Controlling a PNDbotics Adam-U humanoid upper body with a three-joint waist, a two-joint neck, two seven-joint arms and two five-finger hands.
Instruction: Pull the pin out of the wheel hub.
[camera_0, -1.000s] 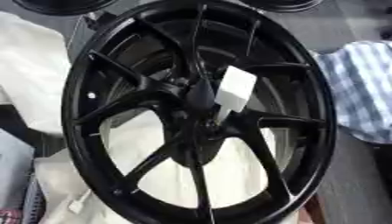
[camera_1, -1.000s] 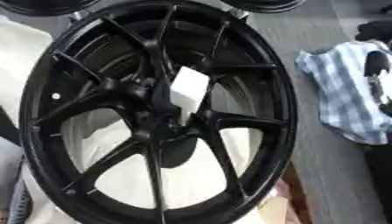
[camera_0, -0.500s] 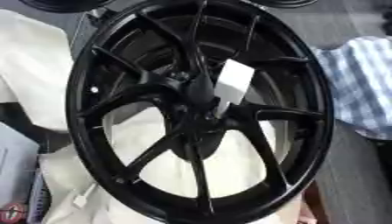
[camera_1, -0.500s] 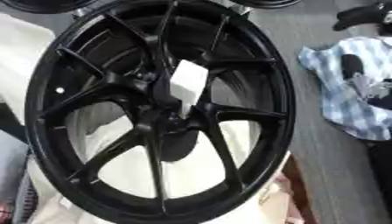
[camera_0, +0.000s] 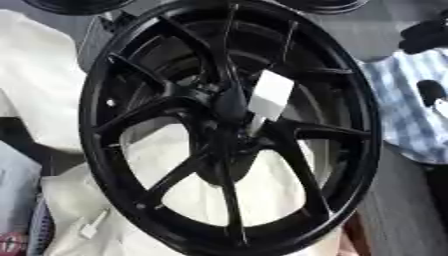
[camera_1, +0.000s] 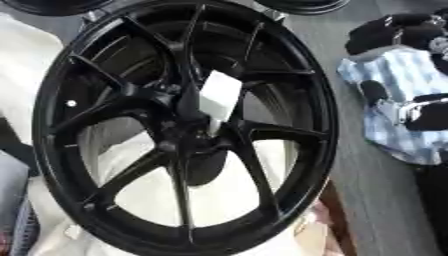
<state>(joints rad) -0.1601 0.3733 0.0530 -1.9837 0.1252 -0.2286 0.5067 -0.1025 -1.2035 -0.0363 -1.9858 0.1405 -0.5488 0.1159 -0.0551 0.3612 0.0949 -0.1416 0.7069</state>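
Looking down in the left eye view: wheel (camera_0: 229, 125) tilted on white cloth (camera_0: 39, 85), small white pin on the cloth at lower left, white tag (camera_0: 269, 95) by the hub (camera_0: 229, 107). Right eye view: right hand (camera_1: 411, 107) over striped cloth (camera_1: 394, 100), finger state impossible to tell; best to reach squarely for the hub, then pull straight out.

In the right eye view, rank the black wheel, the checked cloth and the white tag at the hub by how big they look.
1. Black wheel, by far the largest, filling most of the view.
2. Checked cloth, partly covered by dark parts of the right hand, so its full extent is unsure.
3. White tag, smallest.
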